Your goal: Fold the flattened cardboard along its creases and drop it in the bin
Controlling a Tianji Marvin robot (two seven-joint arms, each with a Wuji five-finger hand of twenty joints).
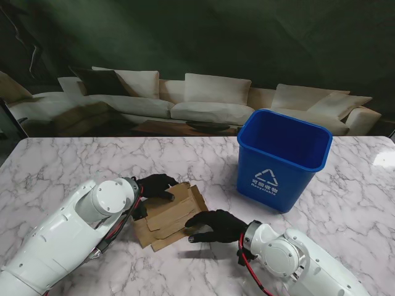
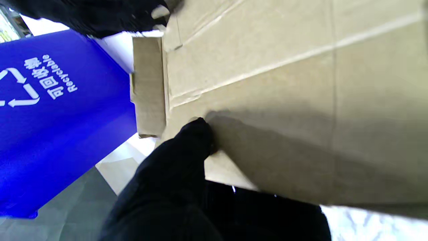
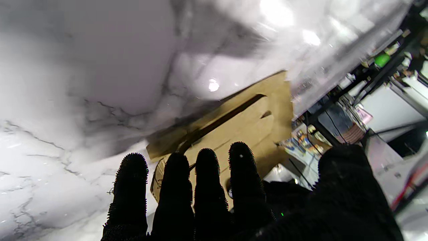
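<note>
1. Cardboard (image 1: 168, 213) is held tilted just above the marble table (image 1: 55, 160), near me and a little left of the middle, partly folded so that one brown panel overlaps another with its creases showing; it sits between the two black-gloved hands and to the left of the bin.
2. The left hand (image 1: 155, 185) holds the cardboard's farther left edge, thumb over the top panel and fingers behind the edge; in the left wrist view the thumb tip presses against the panel's surface beside a small folded flap (image 2: 148, 87).
3. The right hand (image 1: 217, 226) hovers at the nearer right edge of the cardboard, turned on its side; in the right wrist view its four fingers (image 3: 207, 174) are straight and side by side over the sheet (image 3: 240, 124), the thumb apart to one side, so it clasps nothing.
4. The blue bin (image 1: 282, 157) stands upright on the table to the right of the cardboard, apart from it, with a white recycling mark on its near wall; its mouth is open.
5. A pale sofa (image 1: 203, 102) runs along the wall beyond the table.
</note>
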